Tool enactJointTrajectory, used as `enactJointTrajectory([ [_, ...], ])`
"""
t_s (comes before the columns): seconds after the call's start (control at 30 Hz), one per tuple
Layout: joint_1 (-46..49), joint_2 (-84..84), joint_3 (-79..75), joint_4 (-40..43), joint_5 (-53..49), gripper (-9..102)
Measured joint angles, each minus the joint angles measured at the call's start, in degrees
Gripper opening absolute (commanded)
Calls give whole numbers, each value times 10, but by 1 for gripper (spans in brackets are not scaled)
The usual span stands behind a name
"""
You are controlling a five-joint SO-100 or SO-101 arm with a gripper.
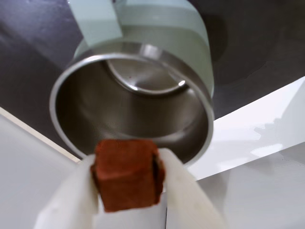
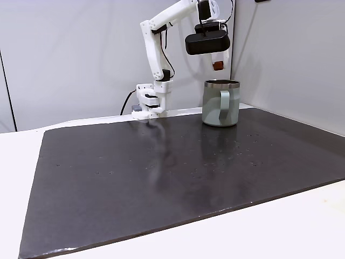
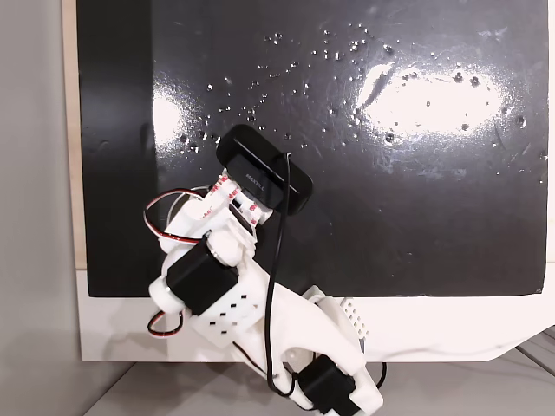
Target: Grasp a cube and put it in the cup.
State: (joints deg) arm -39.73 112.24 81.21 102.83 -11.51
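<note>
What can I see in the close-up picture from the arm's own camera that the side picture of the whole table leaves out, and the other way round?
The wrist view alone looks down into the cup: its shiny steel inside and bottom, and the white jaws pressing the cube's two sides. The fixed side view alone shows the whole white arm, its base, and the dark mat. Both show the gripper holding the reddish cube above the cup.

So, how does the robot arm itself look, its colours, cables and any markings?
The arm is white plastic with black motor blocks at its joints. A black oblong camera housing with small white lettering rides on the wrist. Thin red and black cables loop beside the joints, and a black cable runs down along the arm. The gripper has two plain white fingers.
</note>
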Motion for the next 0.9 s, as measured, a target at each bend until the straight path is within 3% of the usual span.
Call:
enactJointTrajectory([
  [0.47,-7,-36,9,0,-10,23],
  [0.9,-18,-31,11,0,-7,23],
])
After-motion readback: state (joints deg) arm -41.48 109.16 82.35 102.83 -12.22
